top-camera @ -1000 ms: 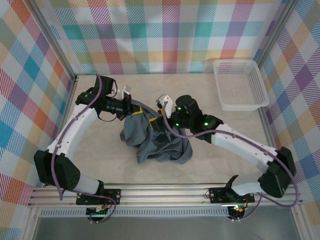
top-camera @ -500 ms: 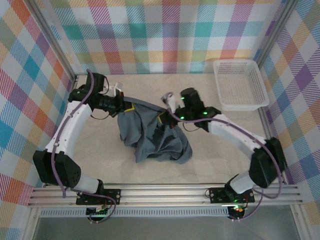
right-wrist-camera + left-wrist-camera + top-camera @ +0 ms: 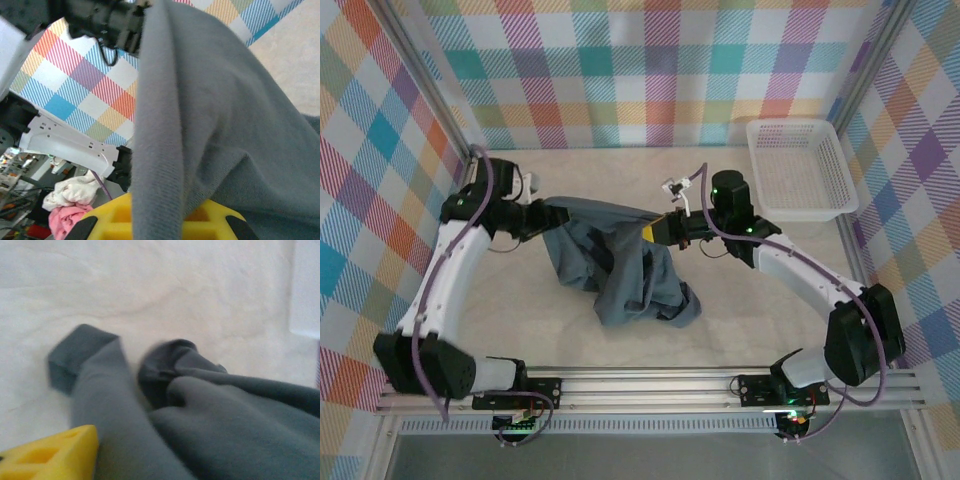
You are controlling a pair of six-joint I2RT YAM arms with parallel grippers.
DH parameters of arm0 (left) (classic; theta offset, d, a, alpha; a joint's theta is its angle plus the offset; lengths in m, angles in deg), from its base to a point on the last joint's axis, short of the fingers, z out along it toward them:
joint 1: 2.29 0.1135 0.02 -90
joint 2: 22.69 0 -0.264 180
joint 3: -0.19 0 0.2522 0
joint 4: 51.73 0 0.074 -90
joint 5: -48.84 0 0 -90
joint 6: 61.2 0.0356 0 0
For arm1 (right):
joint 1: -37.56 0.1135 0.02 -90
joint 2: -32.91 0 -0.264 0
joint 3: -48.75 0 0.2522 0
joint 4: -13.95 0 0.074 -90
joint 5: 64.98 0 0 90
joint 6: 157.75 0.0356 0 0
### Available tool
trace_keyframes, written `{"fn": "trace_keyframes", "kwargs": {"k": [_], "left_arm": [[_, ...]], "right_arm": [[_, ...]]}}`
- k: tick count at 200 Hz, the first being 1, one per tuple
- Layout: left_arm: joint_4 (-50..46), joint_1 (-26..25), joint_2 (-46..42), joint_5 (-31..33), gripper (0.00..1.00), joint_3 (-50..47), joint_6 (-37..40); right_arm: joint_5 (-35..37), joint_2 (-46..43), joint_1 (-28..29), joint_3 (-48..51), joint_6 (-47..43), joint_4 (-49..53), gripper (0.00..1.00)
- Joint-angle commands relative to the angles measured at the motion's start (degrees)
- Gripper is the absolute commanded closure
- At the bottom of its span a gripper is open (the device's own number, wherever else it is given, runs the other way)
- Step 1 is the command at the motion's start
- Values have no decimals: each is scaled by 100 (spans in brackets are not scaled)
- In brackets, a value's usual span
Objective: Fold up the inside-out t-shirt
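Grey t-shirt (image 3: 620, 270) is hanging bunched over the middle of the worktop (image 3: 510, 320). Its top edge is stretching between the two arms, and its lower folds are resting on the surface toward the near edge. Right fingers (image 3: 655, 229) are clamping tightly on that edge, with cloth running down between them. Left fingers (image 3: 548, 212) are sitting at the edge's other end, against the cloth; I cannot tell whether they are gripping it or parted. A white basket (image 3: 798, 212) is standing in the far right corner.
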Motion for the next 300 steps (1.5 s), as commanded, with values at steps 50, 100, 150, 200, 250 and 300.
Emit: {"fn": "trace_keyframes", "kwargs": {"k": [50, 100, 150, 200, 250, 300], "left_arm": [[-260, -265, -851, 800, 25, -476, -132], [614, -268, -608, -967, 100, -693, -474], [440, -248, -185, -877, 100, -260, -280], [-1386, -277, 1412, -1212, 12, 1659, 1759], [-662, -1993, 292, -1025, 7, -18, 4984], [207, -2304, -276, -646, 7, -464, 4853]], "right_arm": [[-277, 264, -139, -412, 131, 124, 97], [1868, 326, -423, -424, -431, 1970, 80], [1729, 2, -485, -83, -350, 1728, 100], [4052, -105, -1173, -505, 745, 3091, 100], [3783, 890, -2396, -956, 1081, 3825, 100], [1992, 1002, -2290, -1259, 1062, 3431, 100]]}}
